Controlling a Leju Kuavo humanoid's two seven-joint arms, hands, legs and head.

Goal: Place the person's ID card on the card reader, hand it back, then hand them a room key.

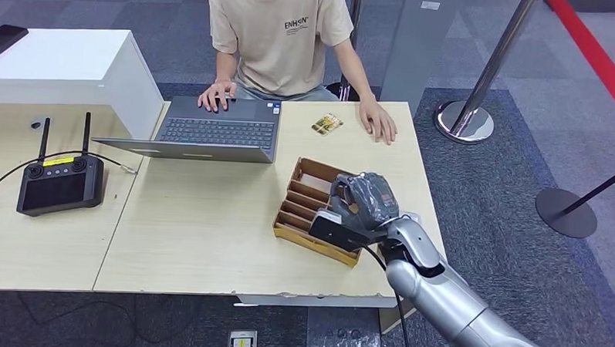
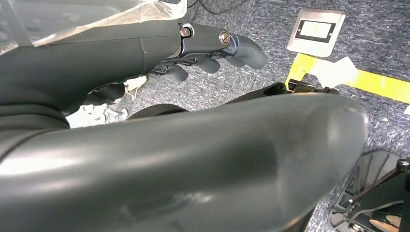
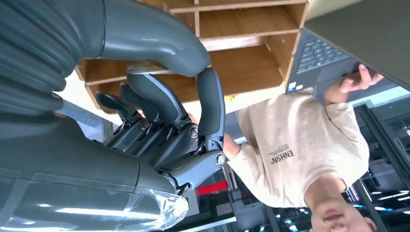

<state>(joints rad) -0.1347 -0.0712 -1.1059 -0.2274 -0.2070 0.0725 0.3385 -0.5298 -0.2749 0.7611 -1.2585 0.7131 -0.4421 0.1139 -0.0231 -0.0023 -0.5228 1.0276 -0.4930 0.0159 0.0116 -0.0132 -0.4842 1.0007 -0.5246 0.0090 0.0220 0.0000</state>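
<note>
Our left hand (image 2: 212, 50) hangs low over the carpet, fingers loosely curled and holding nothing. Our right hand (image 1: 363, 200) hovers above the wooden divided tray (image 1: 303, 208) on the desk (image 1: 202, 224); its thumb and fingertips meet, and we cannot tell whether a card sits between them. Beyond this hand, a small card-like item (image 1: 327, 124) lies near the person's hand (image 1: 379, 120), beside the laptop (image 1: 213, 129).

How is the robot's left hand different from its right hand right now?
The right hand is raised over the wooden divided tray on the table, while the left hand hangs low above the carpeted floor. The right hand's fingers curl tightly; the left's look looser. No card shows in either.
</note>
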